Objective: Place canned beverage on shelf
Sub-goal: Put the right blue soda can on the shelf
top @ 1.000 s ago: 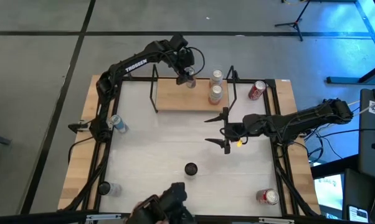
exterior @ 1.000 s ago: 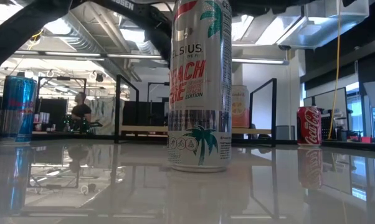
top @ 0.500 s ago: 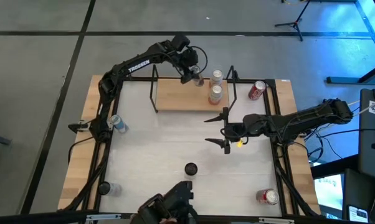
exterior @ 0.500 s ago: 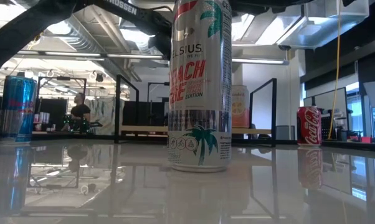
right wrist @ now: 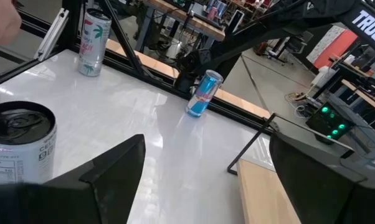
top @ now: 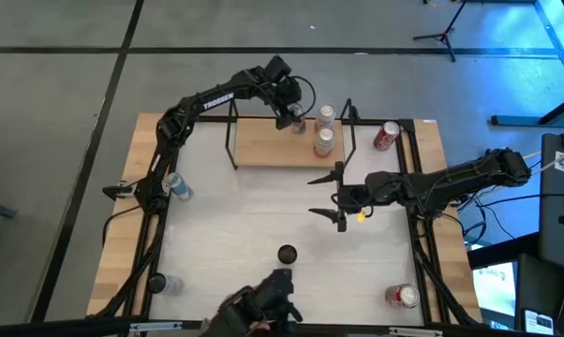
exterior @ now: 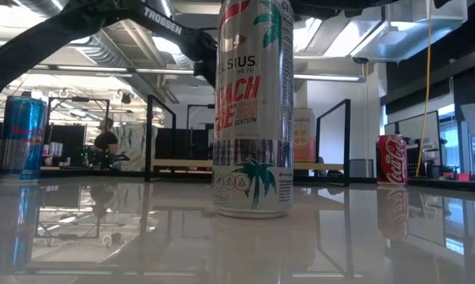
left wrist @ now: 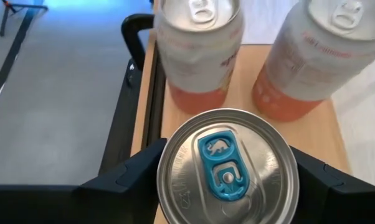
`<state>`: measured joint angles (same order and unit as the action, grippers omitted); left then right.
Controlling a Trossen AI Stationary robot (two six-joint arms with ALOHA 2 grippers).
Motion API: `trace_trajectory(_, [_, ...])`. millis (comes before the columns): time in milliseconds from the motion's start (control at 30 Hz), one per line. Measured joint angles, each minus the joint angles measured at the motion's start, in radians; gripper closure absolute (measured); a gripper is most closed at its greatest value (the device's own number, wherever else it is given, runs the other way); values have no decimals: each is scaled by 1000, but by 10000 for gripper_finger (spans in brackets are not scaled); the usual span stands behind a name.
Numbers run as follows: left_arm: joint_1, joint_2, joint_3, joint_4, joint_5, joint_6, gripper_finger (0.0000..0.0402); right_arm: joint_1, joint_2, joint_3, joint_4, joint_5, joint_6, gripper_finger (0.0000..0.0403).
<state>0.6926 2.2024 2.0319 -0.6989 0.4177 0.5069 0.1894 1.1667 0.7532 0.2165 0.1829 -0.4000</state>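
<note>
1. Left wrist view alone shows the left gripper point(left wrist: 228, 186) clamped on a silver can point(left wrist: 228, 167) with a blue tab.
2. It hangs above the shelf point(top: 273, 148), a light-wood board, beside two orange cans point(top: 325, 140).
3. Right gripper point(top: 336, 196) hovers spread open over the white counter point(top: 244, 215).

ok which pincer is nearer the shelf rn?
Left. The left pincer hangs over the shelf near its back edge, shut on a can; the right pincer sits open off its front edge.
</note>
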Motion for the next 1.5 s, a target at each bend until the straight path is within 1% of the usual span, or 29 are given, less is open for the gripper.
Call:
trace_trajectory(167, [-9,8,0,10,-9,0,156,-2,0,0,0,0,0,63])
trace_trajectory(700, [-39,8,0,6,-15,-1,152,-2,0,0,-1,0,0,63])
trace_trajectory(1067, [-61,7,0,15,-85,0,152,-2,0,0,-1,0,0,63])
trace_trajectory(1433, [-56,7,0,15,-87,0,151,-2,0,0,0,0,0,63])
trace_trajectory(1500, [-56,7,0,15,-87,1,146,-2,0,0,0,0,0,63])
